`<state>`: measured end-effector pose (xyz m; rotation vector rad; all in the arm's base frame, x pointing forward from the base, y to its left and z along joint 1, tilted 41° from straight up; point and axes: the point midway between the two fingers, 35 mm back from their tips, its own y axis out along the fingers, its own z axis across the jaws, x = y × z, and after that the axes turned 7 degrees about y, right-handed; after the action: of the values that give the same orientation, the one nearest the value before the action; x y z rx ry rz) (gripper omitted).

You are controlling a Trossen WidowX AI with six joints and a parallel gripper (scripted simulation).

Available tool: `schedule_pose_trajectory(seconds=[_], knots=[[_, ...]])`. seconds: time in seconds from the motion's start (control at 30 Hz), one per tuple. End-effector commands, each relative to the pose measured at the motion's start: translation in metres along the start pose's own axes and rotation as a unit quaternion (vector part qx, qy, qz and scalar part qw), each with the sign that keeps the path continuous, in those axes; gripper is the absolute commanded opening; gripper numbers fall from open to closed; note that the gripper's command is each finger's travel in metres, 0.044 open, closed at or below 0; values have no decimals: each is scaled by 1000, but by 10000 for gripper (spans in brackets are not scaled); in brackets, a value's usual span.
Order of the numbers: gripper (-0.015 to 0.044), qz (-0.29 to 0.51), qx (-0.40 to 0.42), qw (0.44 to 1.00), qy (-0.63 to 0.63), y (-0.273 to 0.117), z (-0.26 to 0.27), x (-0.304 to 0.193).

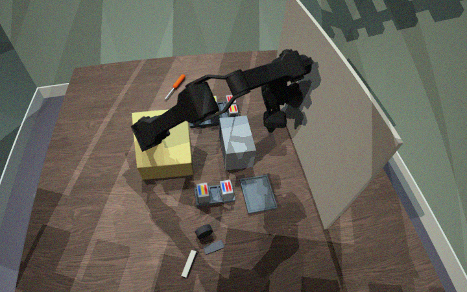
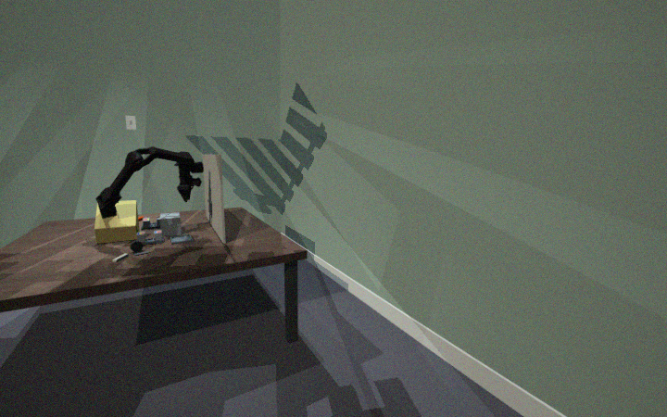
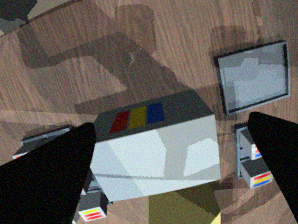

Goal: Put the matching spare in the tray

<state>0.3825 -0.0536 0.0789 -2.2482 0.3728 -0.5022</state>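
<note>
The gripper (image 1: 284, 113) (image 2: 191, 193) (image 3: 173, 124) stands wide open with nothing between its fingers, over the far side of the grey box-shaped mounted unit (image 1: 237, 137) (image 2: 170, 223) (image 3: 155, 155). The wrist view shows the code on the unit's back: red, yellow, blue, seen from here (upside down, I judge, so blue, yellow, red when upright). That points to the small grey block spare with blue, yellow and red stripes (image 1: 203, 193) (image 3: 256, 175), seated in the low dark rack (image 1: 215, 194) (image 3: 239, 150), at the end away from the shallow grey tray (image 1: 258, 193) (image 2: 182, 239) (image 3: 255, 80). The tray does not hold it yet.

The spare looks light, stiff and perhaps slightly slick. A square grip across two opposite side walls, below the label, should suit it, followed by a straight lift. Its blue, red, red neighbour (image 1: 226, 189) (image 3: 251, 145) could be knocked by a wide finger.
</note>
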Motion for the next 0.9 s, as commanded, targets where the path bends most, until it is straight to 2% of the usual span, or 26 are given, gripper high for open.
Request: schedule_pose_trajectory(seconds=[0.0,0.7,0.87], knots=[[440,14,5,995,-99,-17,27,-19],[440,14,5,995,-94,-17,25,-19],[440,17,8,999,49,-14,-36,-27]])
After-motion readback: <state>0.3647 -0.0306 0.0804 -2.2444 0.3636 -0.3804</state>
